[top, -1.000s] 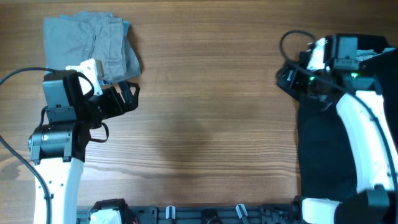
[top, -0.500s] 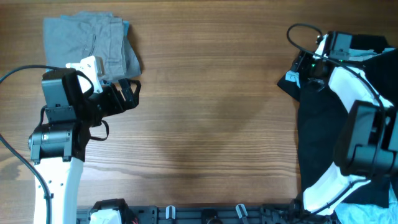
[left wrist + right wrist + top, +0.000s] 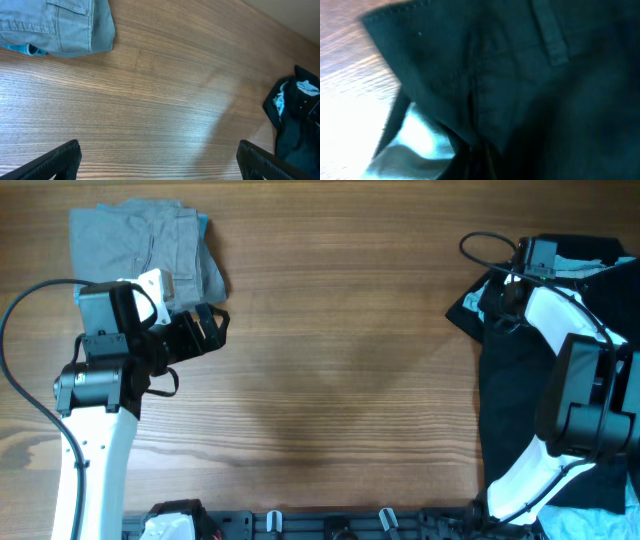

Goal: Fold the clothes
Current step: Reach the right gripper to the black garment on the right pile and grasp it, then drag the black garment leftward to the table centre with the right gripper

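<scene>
Item 1. Folded grey cotton shorts [image 3: 145, 250]: lie at the far left corner of the brown wood-grain table [image 3: 340, 380], flat, with the pocket seam uppermost. The left wrist view shows their lower edge [image 3: 60, 27].

Item 2. Pale blue T-shirt [image 3: 203, 222]: lies under the grey shorts, with only a thin edge showing at their right side. A small patch also shows in the left wrist view [image 3: 22, 48].

Item 3. Large black cloth shorts [image 3: 510, 410]: unfolded and crumpled, spread along the right edge of the table, well apart from the grey pile. A pale blue garment [image 3: 415, 145] shows under a turned-over black flap [image 3: 520, 75]. They also appear at the right of the left wrist view [image 3: 295, 130].

Item 4. Left gripper [image 3: 208, 330]: just beside the lower right corner of the grey shorts, pointing towards the table's middle. Its jaws are spread wide and hold nothing, with bare wood between the fingers [image 3: 60, 160].

Item 5. Right gripper [image 3: 488, 298]: sits at the far left corner of the black shorts, pressed close to the cloth. Dark fabric fills its camera, and its jaws are nearly shut, closing on the cloth.
</scene>
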Controlling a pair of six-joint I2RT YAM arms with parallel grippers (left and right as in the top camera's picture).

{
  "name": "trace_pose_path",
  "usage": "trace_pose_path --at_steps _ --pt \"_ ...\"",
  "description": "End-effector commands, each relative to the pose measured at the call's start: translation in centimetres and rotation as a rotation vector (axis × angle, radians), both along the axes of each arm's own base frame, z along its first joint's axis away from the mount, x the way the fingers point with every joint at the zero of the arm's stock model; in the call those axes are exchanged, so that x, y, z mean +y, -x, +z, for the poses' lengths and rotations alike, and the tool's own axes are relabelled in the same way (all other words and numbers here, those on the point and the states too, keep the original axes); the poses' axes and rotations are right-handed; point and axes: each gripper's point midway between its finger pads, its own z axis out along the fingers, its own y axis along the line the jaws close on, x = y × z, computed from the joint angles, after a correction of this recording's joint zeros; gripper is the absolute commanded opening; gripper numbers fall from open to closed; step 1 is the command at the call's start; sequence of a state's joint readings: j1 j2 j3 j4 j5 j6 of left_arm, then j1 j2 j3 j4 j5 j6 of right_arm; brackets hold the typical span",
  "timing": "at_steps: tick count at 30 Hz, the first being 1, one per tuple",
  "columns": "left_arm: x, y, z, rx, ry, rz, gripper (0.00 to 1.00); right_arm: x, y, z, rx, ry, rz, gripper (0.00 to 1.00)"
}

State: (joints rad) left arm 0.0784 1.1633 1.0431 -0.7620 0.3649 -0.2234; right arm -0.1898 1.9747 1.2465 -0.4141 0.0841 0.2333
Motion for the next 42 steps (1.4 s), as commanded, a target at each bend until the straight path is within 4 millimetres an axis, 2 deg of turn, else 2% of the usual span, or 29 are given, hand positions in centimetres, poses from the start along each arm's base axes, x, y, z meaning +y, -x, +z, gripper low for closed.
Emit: trace_pose_path --at_steps 1,3,6,9,11,14,18,21,22,23,25,26,28,30,32,34,35,36,37,38,39,40,42 --pt "-0.3 -0.2 0.5 -0.007 0.003 -0.016 0.99 -2.2 0.5 0.8 0.014 0.106 -0.08 0.04" --pt "-0.3 -0.1 0.4 -0.004 0.003 -0.016 0.99 -2.0 -0.1 2.2 -0.023 0.106 -0.057 0.04" --pt "-0.3 -0.1 0.4 -0.001 0.004 -0.016 1.0 -1.5 -1.3 5.6 -0.111 0.125 0.039 0.06" --pt "-0.3 0.0 0.3 0.007 0.004 -0.016 0.94 -2.3 -0.9 8.1 -0.159 0.123 -0.016 0.04" --pt "-0.3 0.2 0.1 0.016 0.005 -0.016 0.89 -3.5 -0.2 10.0 -0.203 0.1 -0.102 0.04" --pt "-0.3 0.3 0.1 0.021 0.005 -0.016 0.88 -5.1 0.7 14.8 -0.326 0.059 -0.146 0.04" --pt "-0.4 0.2 0.2 0.012 0.009 -0.018 0.87 -6.0 1.9 21.9 -0.491 0.118 -0.053 0.04" --pt "-0.9 0.2 0.9 -0.011 0.032 -0.039 0.8 -7.1 3.0 24.6 -0.541 0.18 -0.099 0.04" --pt "-1.1 0.2 1.1 -0.02 0.041 -0.047 0.78 -7.0 3.0 25.0 -0.556 0.18 -0.095 0.04" --pt "-1.2 0.3 1.6 -0.034 0.045 -0.051 0.75 -6.1 2.5 26.1 -0.601 0.154 -0.054 0.04" --pt "-1.2 0.4 3.0 -0.077 0.039 -0.051 0.72 -1.9 1.4 29.4 -0.715 0.035 0.109 0.04" --pt "-0.6 0.5 5.0 -0.137 0.009 -0.027 0.72 3.6 0.9 32.8 -0.809 -0.123 0.28 0.04" --pt "0.7 0.7 6.9 -0.2 -0.054 0.029 0.75 9.9 1.3 34.7 -0.84 -0.288 0.422 0.05" --pt "2.2 1.1 8.7 -0.257 -0.12 0.097 0.79 15.9 1.8 34.5 -0.81 -0.385 0.54 0.04" --pt "3.9 2.0 11.0 -0.327 -0.193 0.182 0.89 26.3 3.7 32.6 -0.722 -0.466 0.753 0.04" --pt "4.5 2.6 12.1 -0.365 -0.214 0.212 0.92 33.4 6.0 30.6 -0.644 -0.513 0.892 0.04" --pt "4.5 2.9 12.5 -0.381 -0.216 0.217 0.92 37.8 7.9 28.8 -0.582 -0.533 0.979 0.05" --pt "4.5 3.2 12.9 -0.393 -0.216 0.219 0.93 41.0 9.6 27.1 -0.531 -0.541 1.039 0.19" --pt "4.5 3.4 13.1 -0.402 -0.217 0.222 0.93 44.3 11.5 24.6 -0.464 -0.529 1.097 0.52" --pt "4.5 3.5 13.3 -0.408 -0.217 0.222 0.93 45.7 12.4 23.3 -0.432 -0.517 1.121 0.77" --pt "4.5 3.7 13.4 -0.414 -0.217 0.223 0.94 47.7 13.9 21.2 -0.379 -0.497 1.157 0.88" --pt "4.5 3.7 13.5 -0.417 -0.217 0.223 0.95 48.3 14.7 20.2 -0.35 -0.479 1.168 0.9" --pt "4.5 3.7 13.5 -0.417 -0.217 0.223 0.97 47.1 13.9 20.1 -0.35 -0.43 1.117 0.99"
